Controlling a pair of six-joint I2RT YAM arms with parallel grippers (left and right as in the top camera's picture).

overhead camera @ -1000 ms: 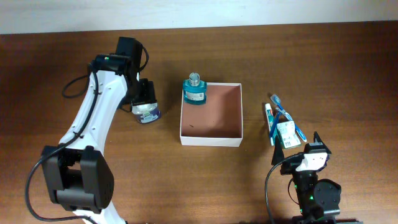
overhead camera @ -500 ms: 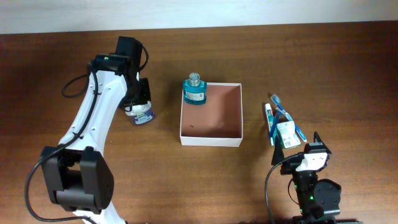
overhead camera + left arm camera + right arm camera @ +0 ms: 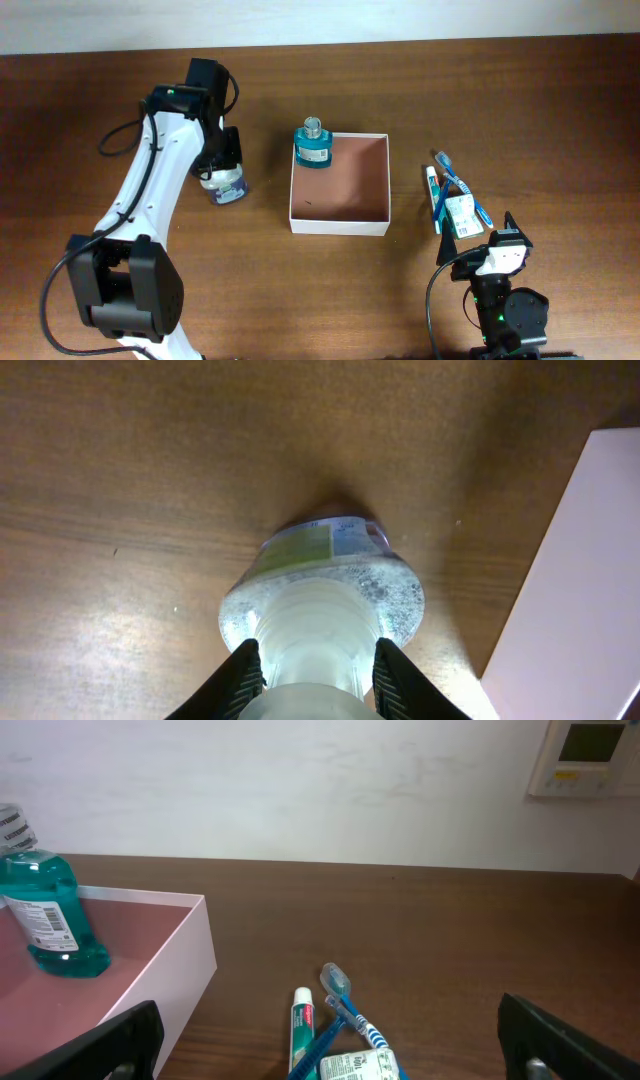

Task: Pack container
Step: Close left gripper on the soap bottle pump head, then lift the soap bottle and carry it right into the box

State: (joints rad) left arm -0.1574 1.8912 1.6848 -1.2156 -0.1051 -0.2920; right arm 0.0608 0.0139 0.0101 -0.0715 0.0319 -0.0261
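Fingers (image 3: 238,678) of your left pincer (image 3: 318,685) are drawn in narrow on the neck of a clear plastic bottle with a green-and-blue label (image 3: 322,595), one black finger on each side. The cap end is cut off by the lower edge of the wrist view. From overhead the arm's black wrist covers most of that bottle. You see only its labelled end poking out on the near side, and you cannot tell whether it rests on the brown wooden counter (image 3: 560,110) or hangs just above it.

The shallow square cardboard container, white outside and reddish-brown inside (image 3: 345,190), sits mid-counter, to the right of the clear bottle and apart from it. A teal bottle with a silver cap (image 3: 313,143) stands upright in its far left corner.

Your right pincer (image 3: 330,1038) stands wide, and only its dark fingertips show at the lower corners of its wrist view. Between them lie a white toothpaste tube (image 3: 302,1030), a blue toothbrush (image 3: 340,1000) and a small printed carton (image 3: 360,1067). The carton is cropped by the frame and its print is too small to read.
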